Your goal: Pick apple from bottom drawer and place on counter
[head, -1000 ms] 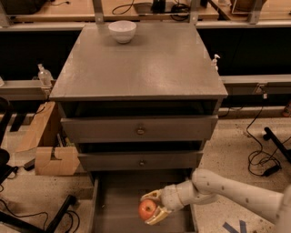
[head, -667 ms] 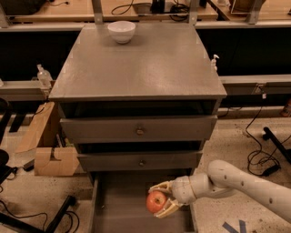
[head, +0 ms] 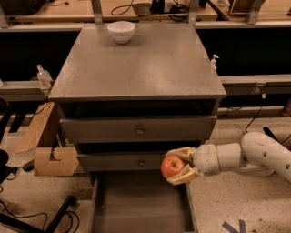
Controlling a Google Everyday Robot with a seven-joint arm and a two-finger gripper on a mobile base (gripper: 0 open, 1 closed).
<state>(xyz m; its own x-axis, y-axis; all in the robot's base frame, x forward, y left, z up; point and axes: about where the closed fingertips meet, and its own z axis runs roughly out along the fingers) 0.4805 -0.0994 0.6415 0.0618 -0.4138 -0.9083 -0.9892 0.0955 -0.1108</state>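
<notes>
A single camera looks from high up in front of the drawer cabinet, facing it head-on and tilted steeply down, so the desk (head: 136,63) on top shows as a broad slab narrowing toward its far edge. The range is middling: the cabinet fills the centre, from the white bowl (head: 121,31) at the desk's far edge to the open bottom drawer (head: 141,200), cut off by the lower border. Floor (head: 236,205) shows on both sides, wooden tables (head: 59,11) along the top. The arm enters from the right border; the gripper (head: 176,166), clasping the apple (head: 172,166), sits low, right of centre, before the middle drawer's face.
</notes>
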